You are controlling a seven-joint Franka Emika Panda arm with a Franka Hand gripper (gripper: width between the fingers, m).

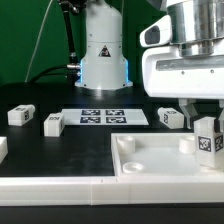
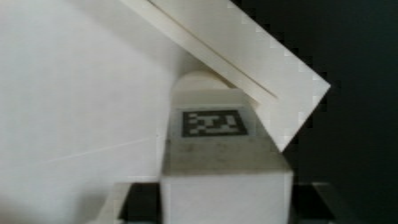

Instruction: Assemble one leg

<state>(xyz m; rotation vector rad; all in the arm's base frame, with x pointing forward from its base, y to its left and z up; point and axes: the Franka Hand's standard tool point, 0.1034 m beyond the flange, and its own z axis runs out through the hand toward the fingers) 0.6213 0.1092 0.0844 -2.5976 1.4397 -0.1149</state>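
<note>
I've got the white jointed robot arm point(image 1: 188, 22) coming in at the top of the exterior view's right, its rounded white base point(image 1: 102, 55) standing at the back of the scene. The bulky white wrist housing point(image 1: 183, 68) sits level, and the hand points straight down. Below it the dark two-finger gripper point(image 1: 203, 120) hangs vertical, jaws clamped on the small white oblong plastic leg point(image 1: 208, 138), with the tag face turned outward. One dark finger point(image 1: 188, 108) shows on the exterior view's left of that block. In the wrist view the leg point(image 2: 221, 140) sits centred and in line with the gripper point(image 2: 217, 195). I can't make out the pads themselves.
</note>
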